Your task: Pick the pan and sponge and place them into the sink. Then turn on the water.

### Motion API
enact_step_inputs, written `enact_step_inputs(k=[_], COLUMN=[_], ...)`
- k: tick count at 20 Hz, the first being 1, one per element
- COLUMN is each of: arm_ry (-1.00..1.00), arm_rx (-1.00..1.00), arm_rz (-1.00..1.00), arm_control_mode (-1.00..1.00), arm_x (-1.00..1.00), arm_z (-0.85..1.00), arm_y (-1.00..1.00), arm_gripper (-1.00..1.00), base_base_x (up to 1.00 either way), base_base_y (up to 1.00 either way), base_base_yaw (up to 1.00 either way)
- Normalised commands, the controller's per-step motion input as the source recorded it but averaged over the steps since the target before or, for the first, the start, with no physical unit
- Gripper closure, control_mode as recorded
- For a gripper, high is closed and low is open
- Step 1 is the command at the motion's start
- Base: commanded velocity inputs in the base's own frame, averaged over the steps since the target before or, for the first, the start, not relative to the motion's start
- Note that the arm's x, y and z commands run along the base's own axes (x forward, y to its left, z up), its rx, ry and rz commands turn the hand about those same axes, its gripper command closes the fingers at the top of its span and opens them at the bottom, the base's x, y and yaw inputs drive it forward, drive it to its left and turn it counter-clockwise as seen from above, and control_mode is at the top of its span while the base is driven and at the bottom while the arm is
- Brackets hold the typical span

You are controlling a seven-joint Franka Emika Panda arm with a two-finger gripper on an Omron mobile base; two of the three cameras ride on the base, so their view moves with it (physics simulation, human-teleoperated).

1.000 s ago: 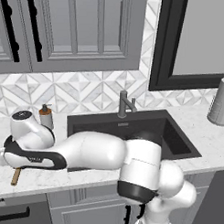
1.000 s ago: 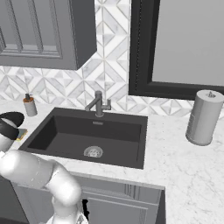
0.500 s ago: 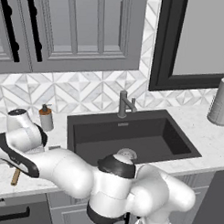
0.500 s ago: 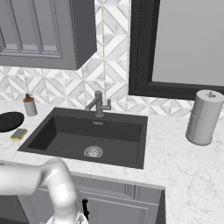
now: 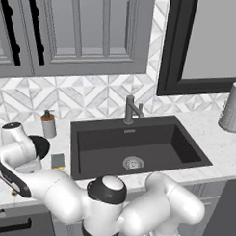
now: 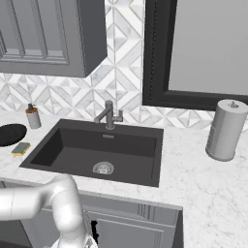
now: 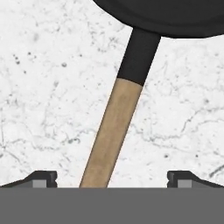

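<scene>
The pan (image 7: 166, 17) lies on the white marble counter left of the sink (image 5: 90, 138). Its light-brown wooden handle (image 7: 109, 135) runs down between my fingertips (image 7: 43, 178). My gripper (image 7: 112, 179) is open, straddling the handle just above the counter, and holds nothing. In the base views the black pan (image 6: 10, 134) (image 5: 42, 144) sits beside the sponge (image 6: 20, 148) (image 5: 57, 160), a small dark pad with a yellow underside near the sink's left rim. My arm partly hides the pan in the left base view. The faucet (image 5: 131, 109) shows no stream of water.
A grey soap dispenser (image 5: 48, 124) stands behind the pan against the tiled wall. A paper towel roll (image 6: 225, 130) stands on the counter right of the sink. Dark cabinets hang above the counter at the left. My bent white arm (image 5: 112, 201) fills the foreground.
My arm has swung further left and lower, its elbow dropping toward the counter's front edge. The pan and sponge have not moved. The gripper stays open.
</scene>
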Motion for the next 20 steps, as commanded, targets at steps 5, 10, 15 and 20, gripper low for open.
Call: enact_step_inputs(k=[5,10,15,20], arm_ry=[0.02,0.01,0.0,0.0], arm_rx=[0.0,0.0,0.0,0.0], arm_rz=[0.01,0.0,0.0,0.0], arm_control_mode=[-1.0,-1.0,-1.0,-1.0], arm_x=[0.05,0.0,0.0,-0.03], arm_z=[-0.45,-0.37,-0.06,-0.1], arm_y=[0.03,0.0,0.0,0.0], arm_gripper=[-1.0,1.0,1.0,1.0], base_base_x=[0.0,0.0,0.0,0.0], base_base_y=[0.0,0.0,0.0,0.0], base_base_yaw=[0.0,0.0,0.0,0.0])
